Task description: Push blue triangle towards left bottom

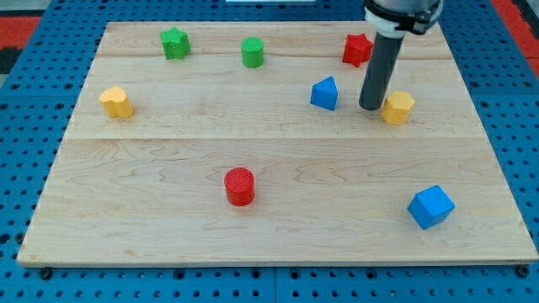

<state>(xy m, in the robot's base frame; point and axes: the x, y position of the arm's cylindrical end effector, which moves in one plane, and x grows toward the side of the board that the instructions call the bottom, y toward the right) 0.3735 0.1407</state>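
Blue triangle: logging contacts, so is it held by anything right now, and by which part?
Nothing is held. My tip stands apart to the view's right of the blue triangle, close beside the yellow block.

Bright, even light; soft short shadows under blocks; sharp focus, no glare.

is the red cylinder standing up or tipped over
Standing up. The red cylinder shows its round flat face on top with straight sides below, resting alone on the board.
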